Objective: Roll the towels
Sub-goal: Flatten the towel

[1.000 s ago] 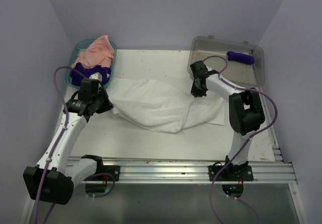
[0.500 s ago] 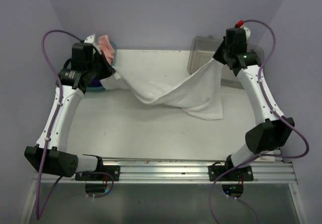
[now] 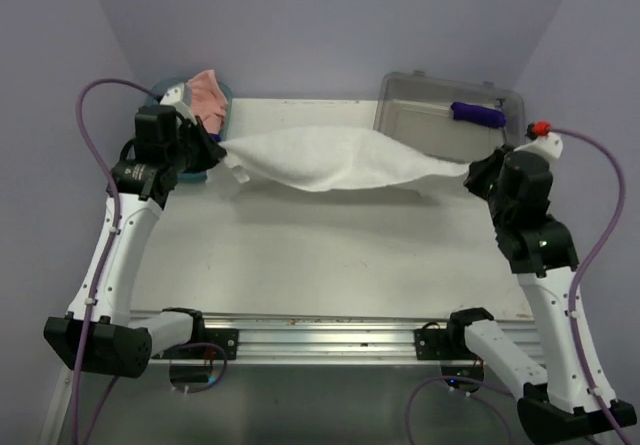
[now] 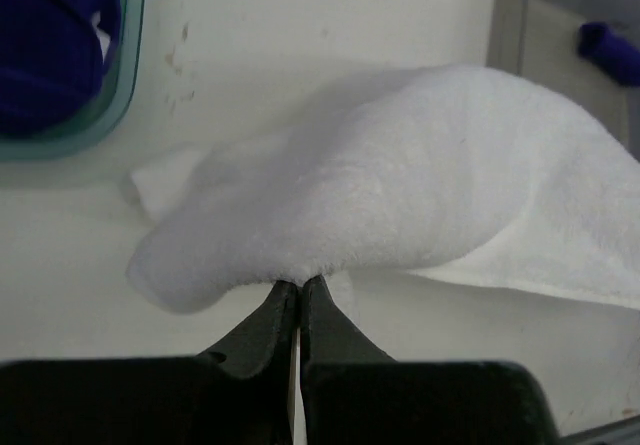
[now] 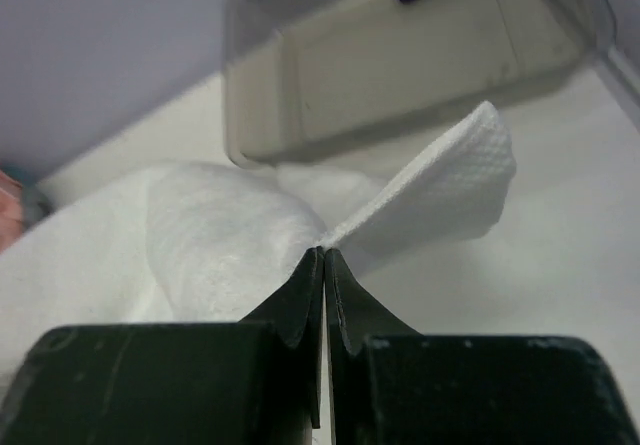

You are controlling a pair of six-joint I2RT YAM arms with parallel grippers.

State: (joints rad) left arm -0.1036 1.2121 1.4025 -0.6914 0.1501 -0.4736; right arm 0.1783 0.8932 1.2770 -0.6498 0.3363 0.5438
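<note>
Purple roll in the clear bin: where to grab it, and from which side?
Likely mid-length on the purple roll, straight down from above, jaws across its narrow width. It lies flat, a compact cylinder near the far wall of the clear bin, whose walls block a side approach.

The flat white tabletop (image 3: 330,245) had a teal plastic basket (image 4: 126,55) parked at its far left corner and a clear grey rectangular plastic bin (image 3: 420,115) over at the far right. A silver metal rail (image 3: 330,335) ran along the near edge.
</note>
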